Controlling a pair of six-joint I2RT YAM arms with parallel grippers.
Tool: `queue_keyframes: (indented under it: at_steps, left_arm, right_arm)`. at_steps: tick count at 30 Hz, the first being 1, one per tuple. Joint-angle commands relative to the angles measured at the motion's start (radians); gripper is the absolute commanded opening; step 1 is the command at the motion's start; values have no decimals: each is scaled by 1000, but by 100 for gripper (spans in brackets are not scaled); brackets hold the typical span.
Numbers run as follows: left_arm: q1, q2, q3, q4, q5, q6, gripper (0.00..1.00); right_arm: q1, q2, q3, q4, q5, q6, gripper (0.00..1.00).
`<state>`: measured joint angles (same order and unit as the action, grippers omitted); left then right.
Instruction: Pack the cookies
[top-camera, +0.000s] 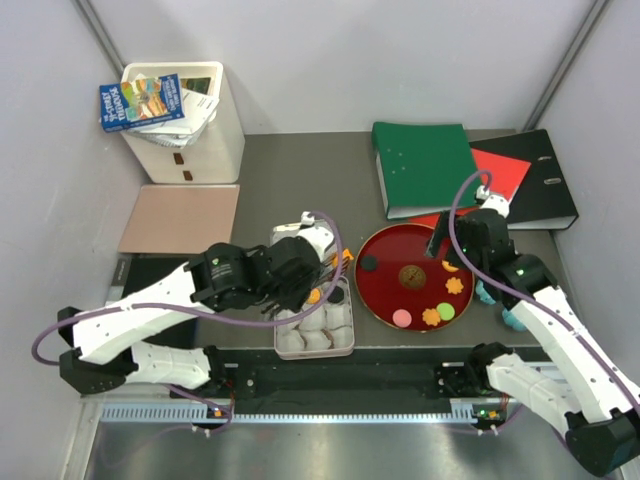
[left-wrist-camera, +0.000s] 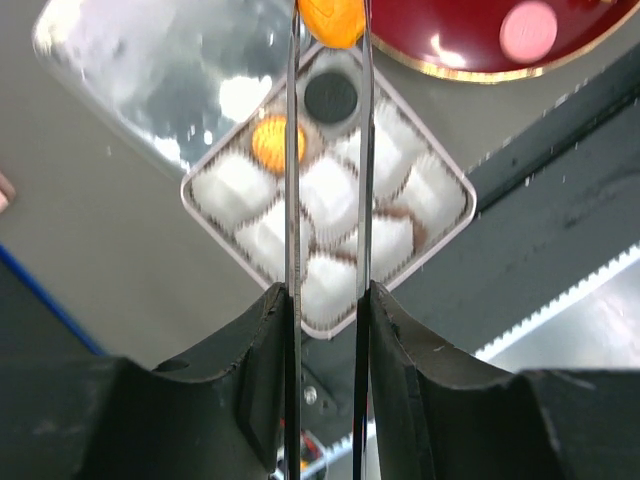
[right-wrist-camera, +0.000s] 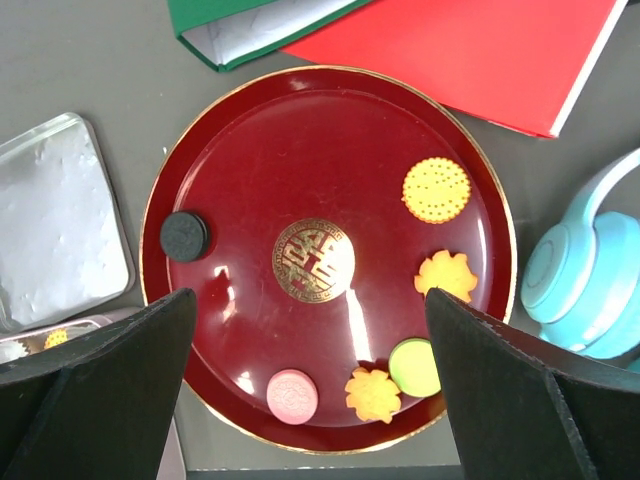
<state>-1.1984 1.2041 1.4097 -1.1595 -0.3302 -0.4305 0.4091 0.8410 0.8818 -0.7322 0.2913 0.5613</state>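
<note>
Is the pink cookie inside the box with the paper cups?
No, the pink cookie lies on the red plate, close to its edge.

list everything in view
plate: one, dark red, mid-table
plate cookies: six; orange, black, pink, green; on plate
box: one, silver, left of plate
paper cups: nine, white, in box
boxed cookies: two, orange, black, in cups
held cookie: one, orange, near box
lid: one, silver, beside box
headphones: one, turquoise, right of plate
binders: two, green, black, far right
folder: one, red, between binders
bin: one, white, far left
left gripper: shut on held cookie
right gripper: open, above plate
</note>
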Motion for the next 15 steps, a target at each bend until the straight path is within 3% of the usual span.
queue_keyframes:
  at_steps: [1,15]
  left_arm:
    - [-1,-64,-12,-147,49,-79,31]
    - [0,-106,-55,-264,224,-82,30]
  right_arm:
    - [-9,24,-4,66,-26,12,96]
    - [-9,35,-20,73,-35,31,96]
